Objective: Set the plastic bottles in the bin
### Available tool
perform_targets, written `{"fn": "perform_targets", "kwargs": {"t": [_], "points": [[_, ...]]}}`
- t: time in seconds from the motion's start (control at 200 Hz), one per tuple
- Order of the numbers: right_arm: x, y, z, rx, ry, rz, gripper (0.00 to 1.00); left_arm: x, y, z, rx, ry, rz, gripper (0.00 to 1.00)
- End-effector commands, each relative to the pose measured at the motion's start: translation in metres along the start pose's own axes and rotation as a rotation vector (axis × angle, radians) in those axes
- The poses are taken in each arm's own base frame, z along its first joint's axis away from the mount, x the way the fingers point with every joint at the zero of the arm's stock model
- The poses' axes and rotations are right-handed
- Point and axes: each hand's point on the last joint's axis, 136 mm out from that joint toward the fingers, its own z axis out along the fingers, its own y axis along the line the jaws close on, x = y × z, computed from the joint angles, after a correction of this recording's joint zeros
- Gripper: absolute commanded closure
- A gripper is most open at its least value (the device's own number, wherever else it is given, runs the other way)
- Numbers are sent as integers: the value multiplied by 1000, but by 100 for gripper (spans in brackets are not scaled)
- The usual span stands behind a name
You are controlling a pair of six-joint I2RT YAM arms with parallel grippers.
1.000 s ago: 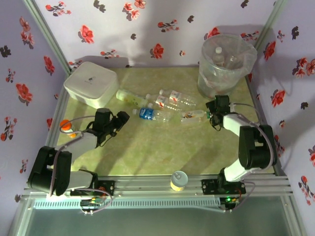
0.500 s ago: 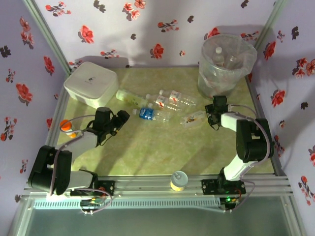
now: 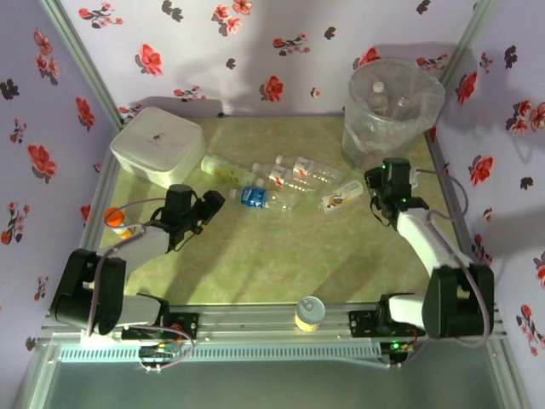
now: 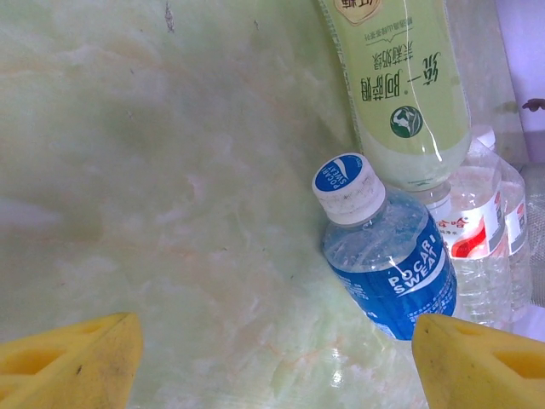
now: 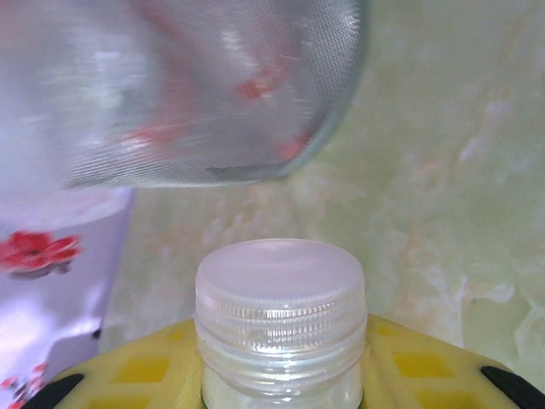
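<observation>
My right gripper (image 3: 373, 188) is shut on the neck of a clear plastic bottle (image 3: 342, 197) with a yellow-orange label, just in front of the bin (image 3: 392, 128). Its white cap (image 5: 279, 294) sticks up between the yellow fingers (image 5: 140, 368), and the bin (image 5: 213, 94) looms above it. Four more plastic bottles lie mid-table: a green one (image 3: 225, 169), a blue-labelled one (image 3: 260, 198) and two red-labelled ones (image 3: 300, 174). My left gripper (image 3: 209, 204) hangs open just left of the blue bottle (image 4: 387, 256); the table shows between its fingertips (image 4: 68, 354). The green bottle (image 4: 400, 94) lies beyond.
A white rounded box (image 3: 157, 145) stands at the back left. An orange-capped bottle (image 3: 114, 219) lies at the left edge. A short yellow can (image 3: 309, 313) stands on the front rail. The bin holds bottles (image 3: 390, 98) inside its bag.
My right gripper has closed on the yellow-labelled bottle's neck and swung it right and back toward the bin. The left arm has not moved.
</observation>
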Motion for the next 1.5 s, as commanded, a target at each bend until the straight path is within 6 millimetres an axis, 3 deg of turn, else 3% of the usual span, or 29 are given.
{"fn": "perform_targets", "kwargs": {"t": [0.0,0.135,0.325,0.42,0.53,0.73,0.865,0.96,1.105,1.345,1.495], "points": [[-18,46,-49,-111,-72,-129,75,-3,-9,3,17,2,13,16],[-58,106,-110,-221,-233,-314,79,-5,-14,7,30,5,12,16],[-109,202,-173,-444,-544,-536,80,-2,-25,7,53,12,22,16],[-133,243,-197,-500,-674,-581,80,0,-24,3,52,9,25,16],[-163,278,-206,-522,-788,-574,82,3,-18,-2,46,2,17,16],[-199,306,-177,-476,-964,-557,82,4,-12,-13,38,-19,18,16],[-192,323,-137,-434,-1036,-699,83,3,-9,-20,23,-33,30,16],[-185,331,-100,-395,-1018,-802,81,2,-9,-23,21,-40,35,16],[-170,343,-60,-420,-972,-911,81,3,-10,-23,26,-36,34,16],[-152,334,-1,-413,-789,-961,80,4,-7,-27,30,-43,27,16],[-145,308,42,-334,-675,-967,80,6,-4,-27,23,-42,28,16]]}}
